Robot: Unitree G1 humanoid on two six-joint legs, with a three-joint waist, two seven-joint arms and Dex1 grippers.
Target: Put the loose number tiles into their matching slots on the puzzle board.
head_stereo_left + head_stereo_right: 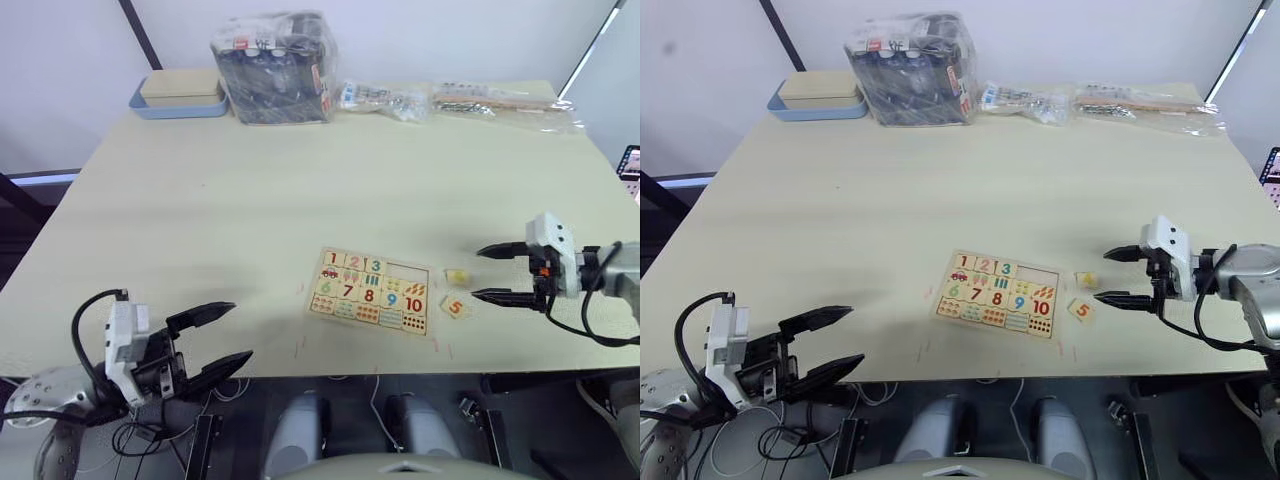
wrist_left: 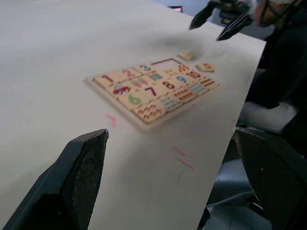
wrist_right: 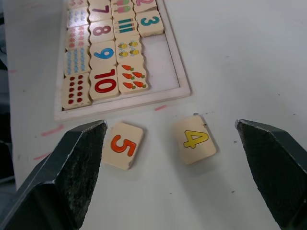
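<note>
The puzzle board (image 1: 428, 300) lies near the table's front edge, with tiles 1, 2 and 3 seated in its top row. Two pale slots (image 3: 162, 61) at that row's right end are bare. Just right of the board lie two loose number tiles: the yellow 4 (image 3: 194, 140) and the orange 5 (image 3: 123, 145). My right gripper (image 1: 492, 273) hovers open just right of them, its fingers straddling both in the right wrist view. My left gripper (image 1: 213, 341) is open near the table's front left edge, holding nothing.
A blue tray with a wooden lid (image 1: 180, 94) sits at the back left. Beside it stands a plastic-wrapped box (image 1: 275, 68). Clear bags (image 1: 455, 101) lie along the back edge. Red marks (image 3: 50, 130) dot the tabletop around the board.
</note>
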